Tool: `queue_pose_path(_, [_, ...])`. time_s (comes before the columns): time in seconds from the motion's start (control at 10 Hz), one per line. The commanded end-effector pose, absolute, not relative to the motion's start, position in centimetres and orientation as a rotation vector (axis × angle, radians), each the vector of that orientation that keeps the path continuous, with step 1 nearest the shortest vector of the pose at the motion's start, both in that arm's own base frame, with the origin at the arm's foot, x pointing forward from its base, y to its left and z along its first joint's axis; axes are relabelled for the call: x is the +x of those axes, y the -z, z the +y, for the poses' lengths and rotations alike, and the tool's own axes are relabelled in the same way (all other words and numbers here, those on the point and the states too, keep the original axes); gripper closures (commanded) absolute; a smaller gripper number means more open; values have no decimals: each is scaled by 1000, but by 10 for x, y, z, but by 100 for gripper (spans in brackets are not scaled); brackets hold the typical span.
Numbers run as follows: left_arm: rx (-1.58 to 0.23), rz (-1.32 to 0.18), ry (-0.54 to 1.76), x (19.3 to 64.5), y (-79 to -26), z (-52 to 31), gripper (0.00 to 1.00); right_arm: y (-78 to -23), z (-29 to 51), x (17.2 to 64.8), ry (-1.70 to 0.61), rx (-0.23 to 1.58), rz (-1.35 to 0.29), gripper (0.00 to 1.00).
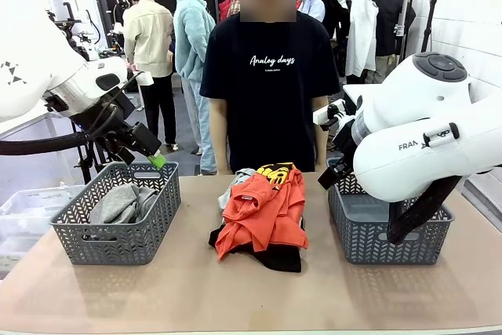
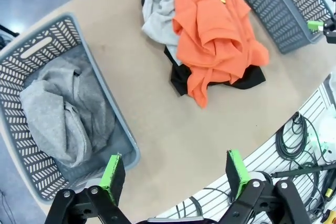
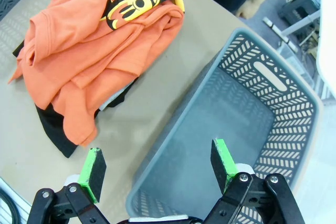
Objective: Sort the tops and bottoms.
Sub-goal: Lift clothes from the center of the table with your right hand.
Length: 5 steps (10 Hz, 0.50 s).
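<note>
Nearest the lens, the left gripper (image 2: 174,172) is held wide open and empty near the grey lattice plastic basket (image 2: 37,48) containing a grey T-shirt (image 2: 55,116); the right gripper (image 3: 159,167) is likewise open. The soft, light orange-red printed shirt (image 1: 263,209) heaped mid-table is best pinched at a raised fold. The plain black fabric garment (image 1: 274,257) beneath is largely hidden.

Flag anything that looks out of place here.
Nothing is damaged or spilled. The orange-red shirt lies crumpled atop a black garment mid-table, unsorted; a grey garment sits bunched in the left basket.
</note>
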<state>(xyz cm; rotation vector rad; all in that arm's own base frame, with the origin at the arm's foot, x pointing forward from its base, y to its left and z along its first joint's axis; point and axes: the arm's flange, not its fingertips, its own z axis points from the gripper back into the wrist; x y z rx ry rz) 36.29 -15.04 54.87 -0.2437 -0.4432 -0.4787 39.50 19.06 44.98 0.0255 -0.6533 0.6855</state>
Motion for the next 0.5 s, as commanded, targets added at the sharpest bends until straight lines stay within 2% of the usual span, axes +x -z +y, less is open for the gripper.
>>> queue_pose_path(0.0, [-244,-435,486,363,-549,-151,0,-450,191,395,-685,25,-653,0])
queue_pose_path(0.1, [-244,-435,486,363,-549,-151,0,-462,203,377,-847,136,-659,0])
queue_pose_path(0.2, [-244,-435,486,363,-549,-151,0,-469,212,388,-819,173,-721,0])
queue_pose_path(0.4, [-244,-435,486,363,-549,-151,0,-472,238,427,-805,208,-712,0])
